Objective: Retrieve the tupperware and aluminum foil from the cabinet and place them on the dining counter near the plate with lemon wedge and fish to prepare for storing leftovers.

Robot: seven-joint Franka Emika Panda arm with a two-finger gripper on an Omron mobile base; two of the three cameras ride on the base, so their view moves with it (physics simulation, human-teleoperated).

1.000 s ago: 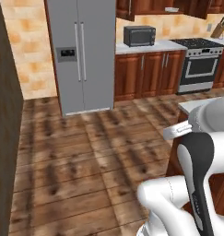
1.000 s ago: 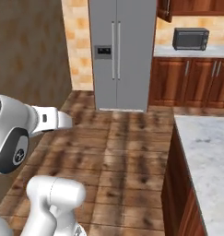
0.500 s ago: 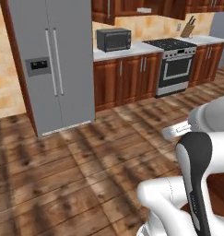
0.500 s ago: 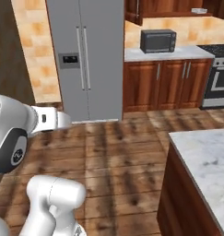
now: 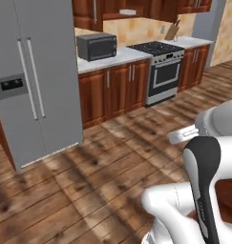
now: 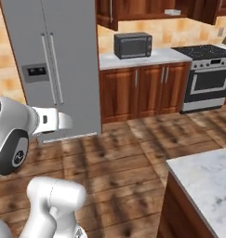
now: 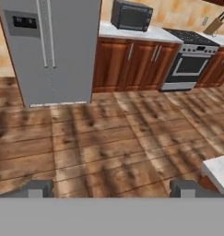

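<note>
gripper (image 7: 111, 188) jaws spread wide, nothing held, above wood floor (image 7: 109, 143); dining counter (image 6: 207, 179) corner at right

A home kitchen, rendered

A tall grey two-door refrigerator (image 6: 54, 69), a black microwave (image 6: 132, 45) set on a pale worktop (image 6: 142, 57), a steel range with black burners (image 6: 208, 74), reddish-brown wooden cupboards (image 5: 112, 90) and a plank floor (image 7: 104, 143) are seen.
</note>
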